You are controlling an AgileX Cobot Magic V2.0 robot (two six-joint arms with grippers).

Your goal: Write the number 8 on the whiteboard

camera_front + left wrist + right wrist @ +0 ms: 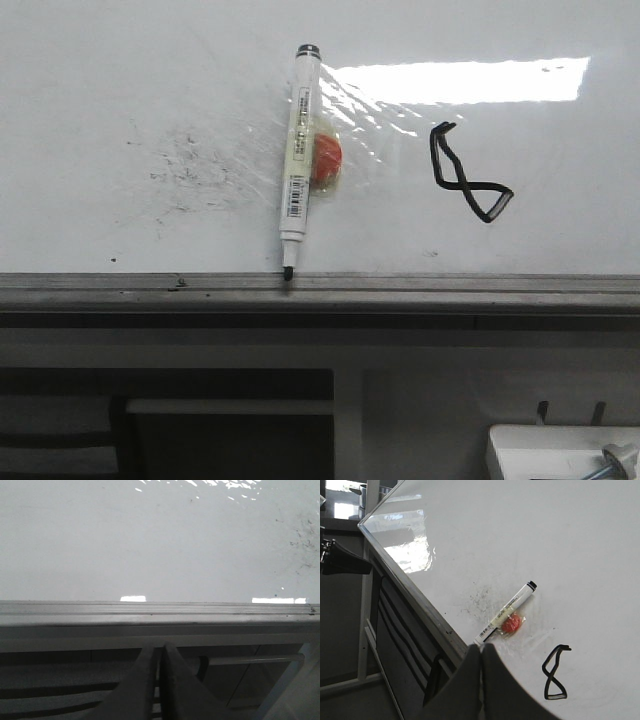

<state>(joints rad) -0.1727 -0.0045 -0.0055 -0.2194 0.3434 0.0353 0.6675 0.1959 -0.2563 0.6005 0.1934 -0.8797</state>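
Both grippers empty, jaws pressed together: left gripper [159, 680] sits below the ledge [160, 612], right gripper [481, 680] hangs over the board's near edge. Nothing between them and the whiteboard [120, 80]. Marker [298, 150] lies on the board, tip down touching the ledge, an orange blob [327, 162] under clear tape stuck beside it. Grey smudges [190, 165] left of the marker. The 8 [465, 175] is right of the marker: thin black line, angular, tilted, shorter than the pen.
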